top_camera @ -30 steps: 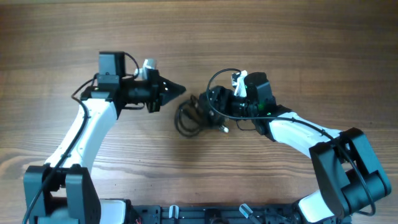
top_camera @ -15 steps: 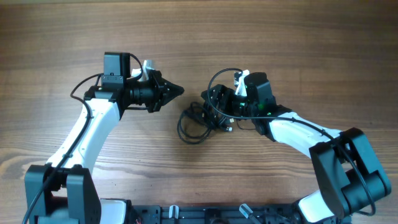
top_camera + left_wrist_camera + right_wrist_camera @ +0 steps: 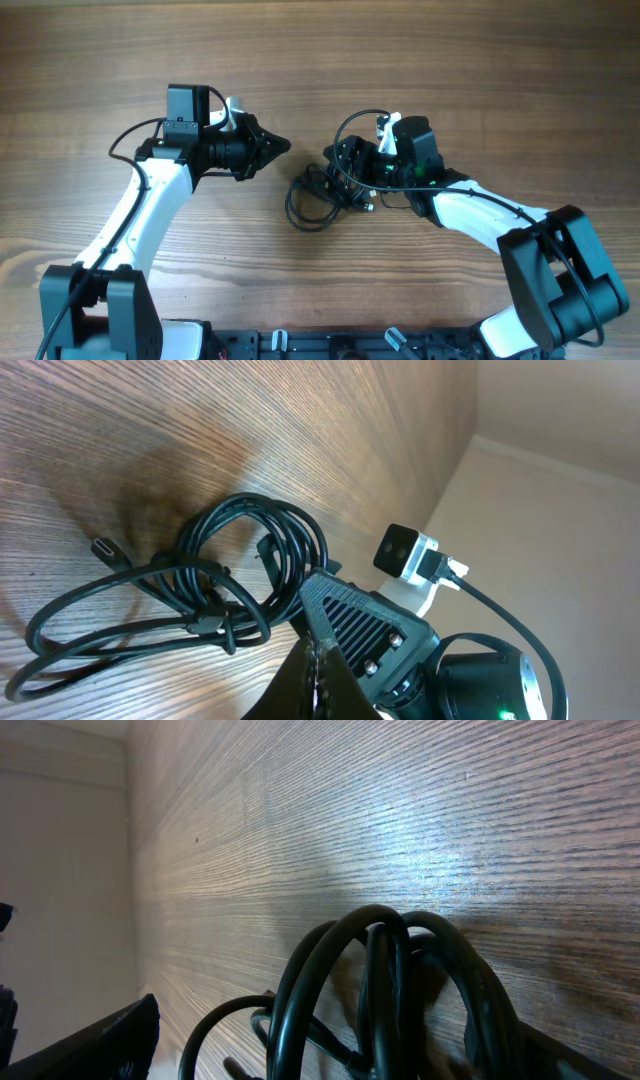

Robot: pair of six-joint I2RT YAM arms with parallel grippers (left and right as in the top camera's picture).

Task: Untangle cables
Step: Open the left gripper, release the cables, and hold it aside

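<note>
We are holding the right gripper [image 3: 345,172] open over the cables. As far as we can judge, its jaws are sitting open over the tight part of the bunch, where several strands are crossing. In the right wrist view those loops are rising thick and close in front of the camera.

The left gripper [image 3: 283,147] is carrying nothing. Its fingers are pressed together to a point, and it is hovering near the bundle on its far left side, apart from it and aimed toward it.

The bundle is lying on the wooden table [image 3: 450,60] between the two arms, nearer the right one. Slack loops are spilling out to the left of the tight part. In the left wrist view one strand is ending in a small plug [image 3: 103,548] lying flat on the wood.

We are judging this to be early work: the right side is waiting open over the knot while the left is lining up for a pull, and nothing is looking separated yet. The next move is calling for the left fingers to spread, drop onto a single outer loop or the plugged end, and draw it away from the right gripper. Catching two strands at once would be tightening the knot rather than loosening it.
</note>
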